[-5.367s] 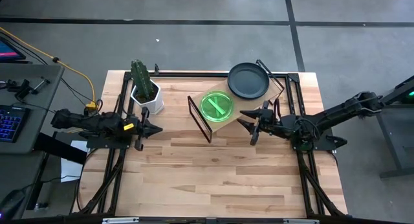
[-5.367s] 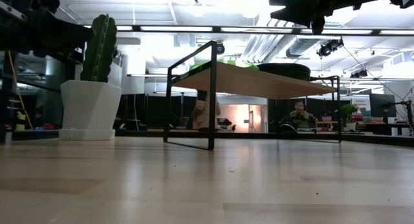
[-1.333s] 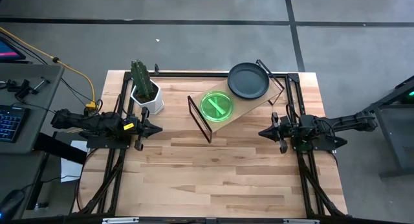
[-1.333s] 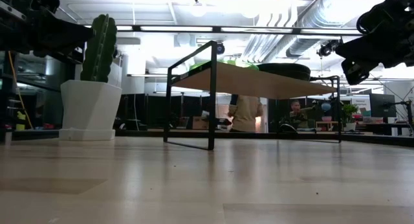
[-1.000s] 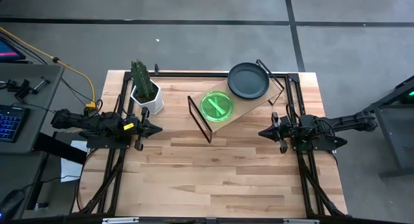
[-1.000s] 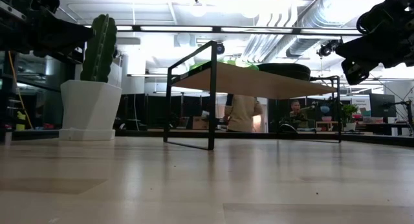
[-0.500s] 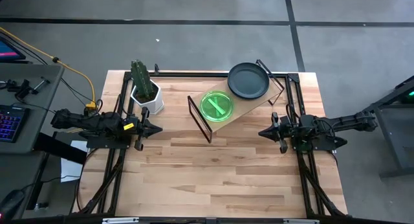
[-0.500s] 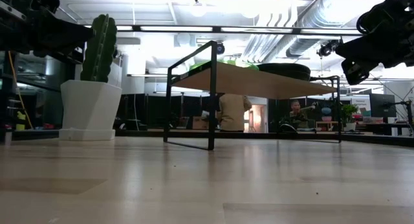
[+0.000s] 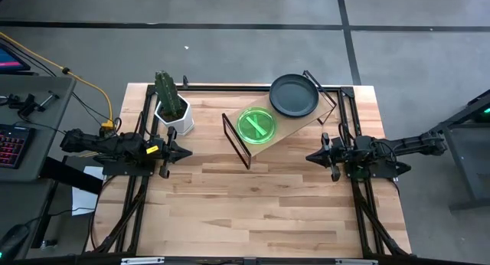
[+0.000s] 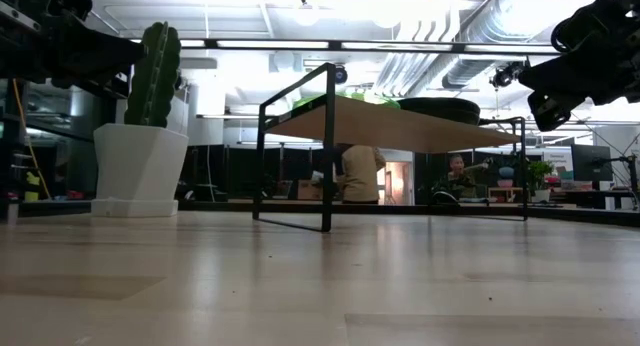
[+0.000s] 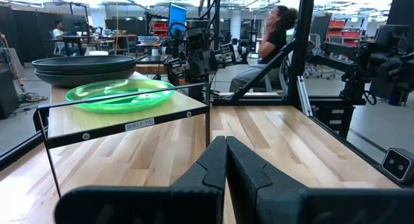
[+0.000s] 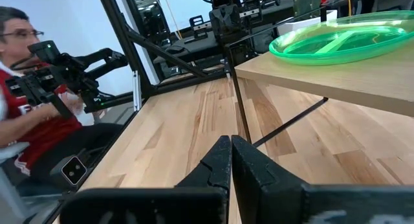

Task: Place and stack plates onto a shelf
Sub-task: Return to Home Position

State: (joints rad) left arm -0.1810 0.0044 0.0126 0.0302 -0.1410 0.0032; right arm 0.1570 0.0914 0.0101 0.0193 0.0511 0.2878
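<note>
The shelf (image 9: 295, 123), a light wooden board on black wire legs, stands at the table's far middle. On its board rest a stack of green plates (image 9: 256, 125) toward the left and a stack of dark plates (image 9: 293, 96) toward the far right; both also show in the left wrist view, green plates (image 11: 119, 94) and dark plates (image 11: 84, 67). My left gripper (image 9: 189, 152) hovers shut at the table's left side, away from the shelf. My right gripper (image 9: 309, 155) hovers shut at the right side, just near of the shelf. Neither holds anything.
A white pot with a green cactus (image 9: 171, 104) stands at the far left, beside the shelf. Black frame rails (image 9: 142, 135) run along the table's left, right and far edges. The near half of the wooden table (image 9: 253, 211) is bare board. People show in the room beyond.
</note>
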